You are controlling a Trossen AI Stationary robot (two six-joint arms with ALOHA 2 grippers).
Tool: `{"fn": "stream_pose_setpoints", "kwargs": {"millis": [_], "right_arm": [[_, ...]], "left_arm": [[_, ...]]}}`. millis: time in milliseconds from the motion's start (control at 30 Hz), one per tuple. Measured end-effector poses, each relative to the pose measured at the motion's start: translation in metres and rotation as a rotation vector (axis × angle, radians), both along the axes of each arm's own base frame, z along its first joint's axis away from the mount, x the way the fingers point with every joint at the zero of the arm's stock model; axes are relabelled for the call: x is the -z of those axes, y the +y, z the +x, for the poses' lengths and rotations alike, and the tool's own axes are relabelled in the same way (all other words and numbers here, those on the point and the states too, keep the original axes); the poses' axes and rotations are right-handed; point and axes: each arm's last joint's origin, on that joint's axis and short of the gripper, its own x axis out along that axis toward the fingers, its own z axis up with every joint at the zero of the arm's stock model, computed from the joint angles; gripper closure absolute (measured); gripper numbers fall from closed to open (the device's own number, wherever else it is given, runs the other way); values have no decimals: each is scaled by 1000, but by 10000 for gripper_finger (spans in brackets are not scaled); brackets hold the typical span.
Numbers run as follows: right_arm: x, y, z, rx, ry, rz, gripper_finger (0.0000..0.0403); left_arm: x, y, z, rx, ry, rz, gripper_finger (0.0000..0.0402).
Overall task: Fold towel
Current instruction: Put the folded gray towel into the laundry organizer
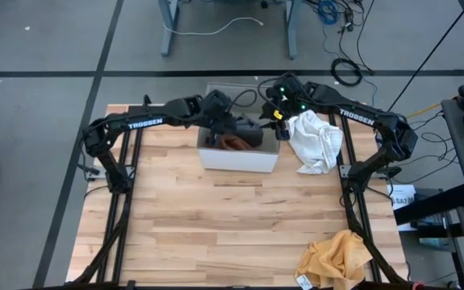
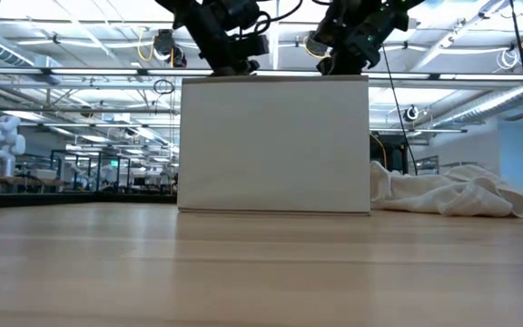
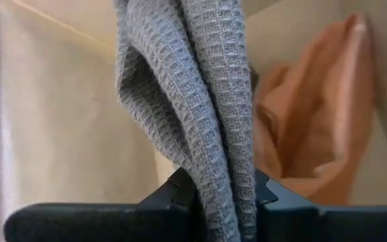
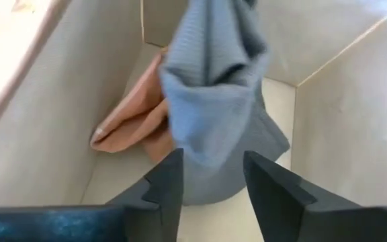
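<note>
The grey waffle-weave towel (image 3: 200,101) hangs in a long bunched drape down into the white box (image 1: 238,157) at the back of the counter (image 1: 216,225), its long axis running up and down. The left gripper (image 3: 213,191) has it pinched between narrow fingers, the cloth passing straight through the gap. The right gripper (image 4: 210,181) is just beside it over the same box, fingers parted wide with the towel's lower end hanging just beyond them — nothing caught. So the left arm has the hold and the right must close on the dangling end, I'd say. A tan cloth (image 4: 136,124) lies at the box bottom. Outside, a white towel (image 1: 316,141) is heaped beside the box and a mustard one (image 1: 337,256) lies at the near edge. From table height the box wall hides everything inside — only the arms above show.
</note>
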Motion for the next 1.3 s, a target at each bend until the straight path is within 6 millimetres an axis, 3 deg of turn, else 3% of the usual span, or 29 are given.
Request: {"fn": "stream_pose_setpoints", "kwargs": {"millis": [433, 700, 1033, 1300], "right_arm": [[-2, 0, 1, 9, -19, 16, 254], [-3, 0, 2, 17, -42, 13, 254], [-5, -1, 4, 17, -66, -2, 254], [-6, 1, 5, -30, -102, 81, 254]], "left_arm": [[-11, -44, 11, 94, -32, 42, 341], [-12, -47, 6, 103, -2, 17, 330], [-10, -49, 2, 87, 30, -14, 243], [-25, -58, -6, 107, -10, -12, 239]]}}
